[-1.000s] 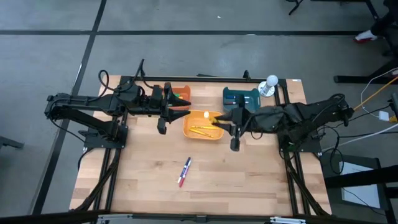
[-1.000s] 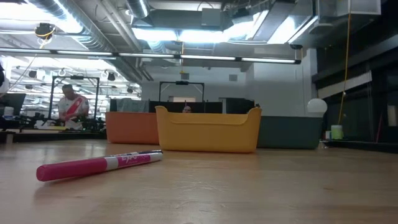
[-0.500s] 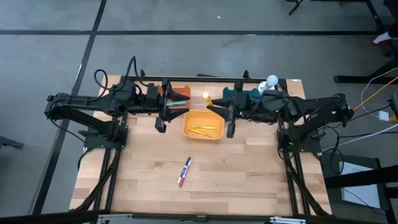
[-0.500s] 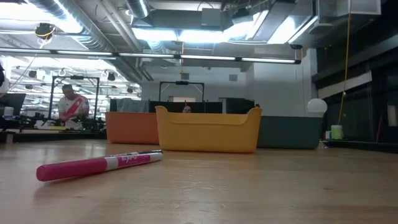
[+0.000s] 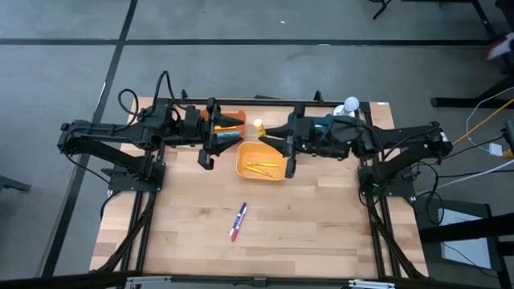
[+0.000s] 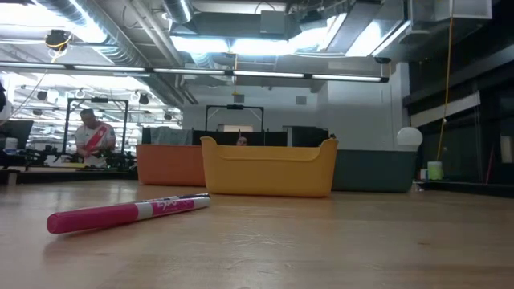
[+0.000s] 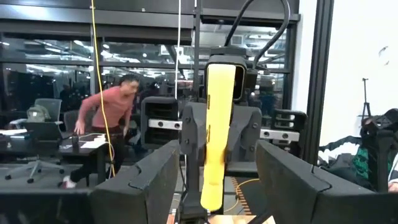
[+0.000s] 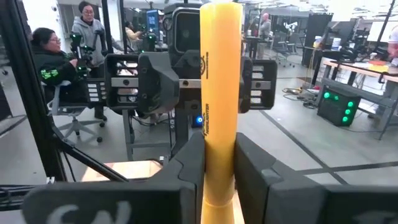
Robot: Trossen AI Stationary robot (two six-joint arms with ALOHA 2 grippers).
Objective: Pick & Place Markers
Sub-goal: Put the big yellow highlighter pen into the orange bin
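Markers: a yellow marker [image 8: 219, 106], smooth and thick-barrelled, stands upright, clamped in the right pincer [image 8: 219, 165] above the worktop [image 5: 321, 217]. The left pincer [image 7: 214, 180] is spread open opposite, empty.

Grey floor [image 5: 337, 20] crossed by dark lines surrounds the wooden table [image 5: 305, 225]. Beyond it, ceiling light strips [image 6: 265, 44] glow over ducts, desks and seated people [image 8: 53, 59].

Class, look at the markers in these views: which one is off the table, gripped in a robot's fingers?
The yellow marker, clamped upright in the right gripper. The yellow ones lie in the yellow bin; the pink marker lies on the table.
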